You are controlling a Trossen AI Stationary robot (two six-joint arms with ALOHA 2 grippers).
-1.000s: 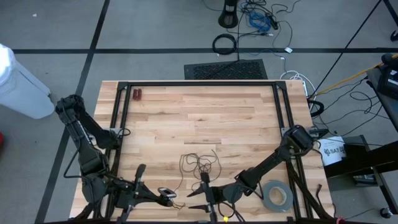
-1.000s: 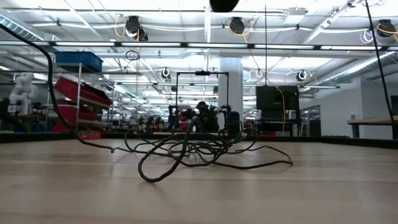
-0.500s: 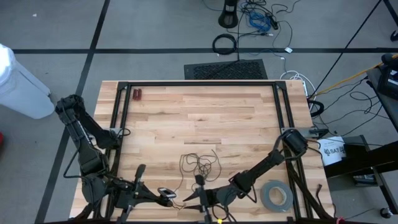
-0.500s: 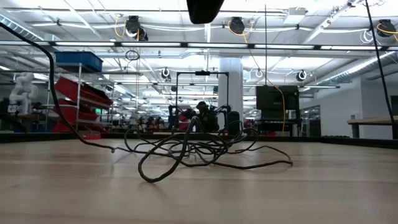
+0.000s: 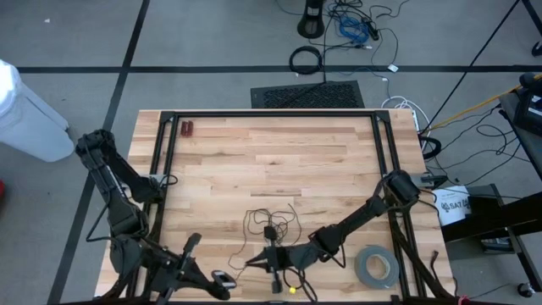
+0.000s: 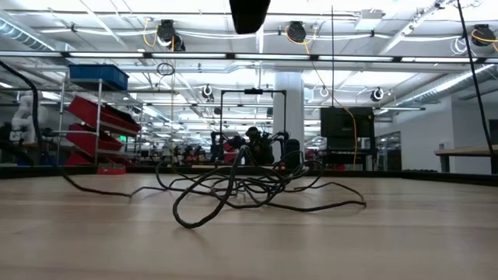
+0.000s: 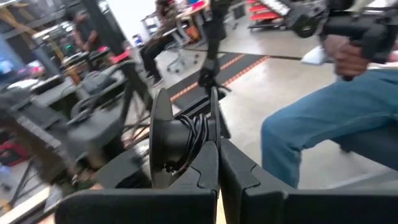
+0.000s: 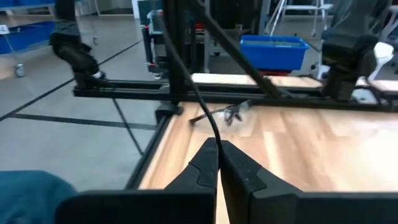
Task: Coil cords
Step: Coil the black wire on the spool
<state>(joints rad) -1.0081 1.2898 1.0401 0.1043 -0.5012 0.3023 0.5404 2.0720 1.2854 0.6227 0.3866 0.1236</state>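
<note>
Cord: thin black cord [image 5: 271,224] lies as a loose tangle on the bench [image 5: 271,161], near the middle of the near edge; not coiled. Low view shows the same wiry heap [image 6: 249,183], with one strand trailing off toward the left edge of the picture.

Right tool: right tool [image 5: 273,264] has closed its fingers over the last second and now sits just beside the near side of the tangle. In its wrist view the fingers [image 8: 217,163] are pressed together with a cord strand [image 8: 199,99] running up from the tips; I read that as pinched on the cord.

Left tool: left tool [image 5: 216,284] has dropped back toward the near-left corner, well apart from the tangle. Its wrist view shows the fingers [image 7: 211,152] closed together, looking off the bench into the room; a seated person's leg in blue trousers [image 7: 323,124] is in that view.

Trailing strand: low view, the left strand lies flatter on the bench than half a second ago.

Meaning: my judgement is that the right arm has pinched the cord partway along and winding has barely begun.

Tape roll: grey roll [image 5: 377,267] near the near-right corner, untouched.

Writing: white label [image 5: 455,204] off the right edge of the bench, letters partly readable, perhaps "SAT"; nothing else legible.
</note>
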